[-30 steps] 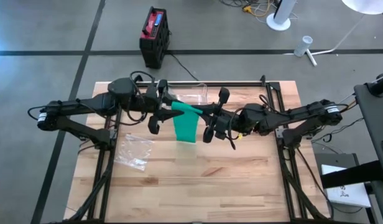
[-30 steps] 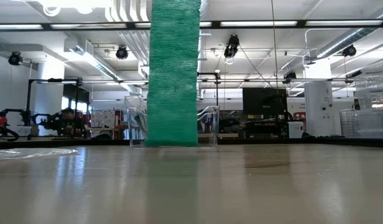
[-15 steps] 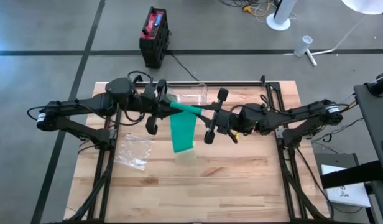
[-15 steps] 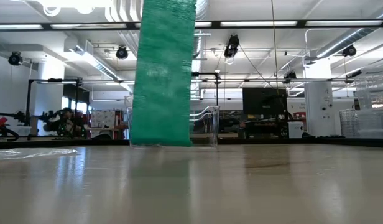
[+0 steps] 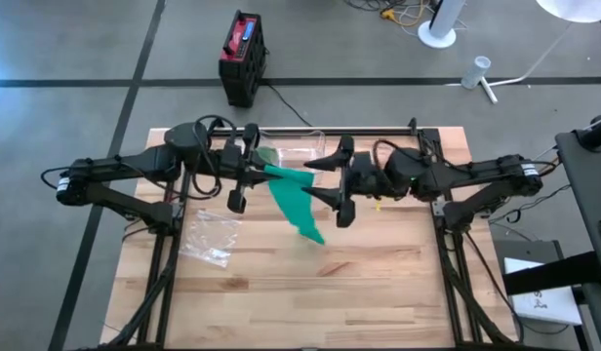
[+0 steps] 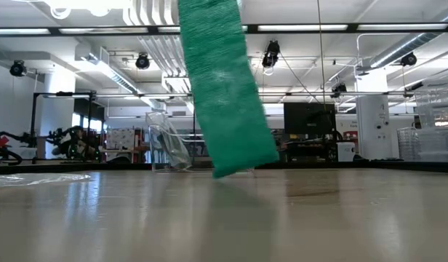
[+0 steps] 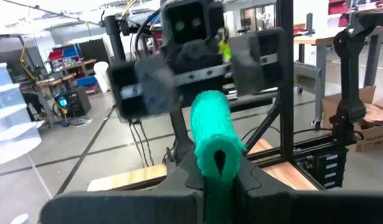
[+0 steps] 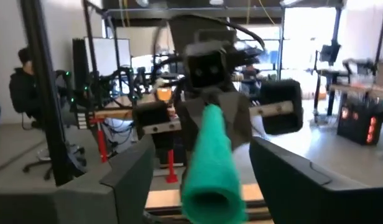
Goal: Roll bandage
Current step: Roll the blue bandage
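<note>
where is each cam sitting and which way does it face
High: overhead, straight down; both arms, green bandage.
Low: table-top height, level across the table; hanging bandage, no arm.
Left wrist: past the left gripper, shut on the bandage, toward the right arm.
Right wrist: past the open right gripper.
Shared: the bandage.

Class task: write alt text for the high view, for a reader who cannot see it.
The left gripper is shut on a green bandage whose loose tail hangs over a wooden table. The right gripper faces it, open.
</note>
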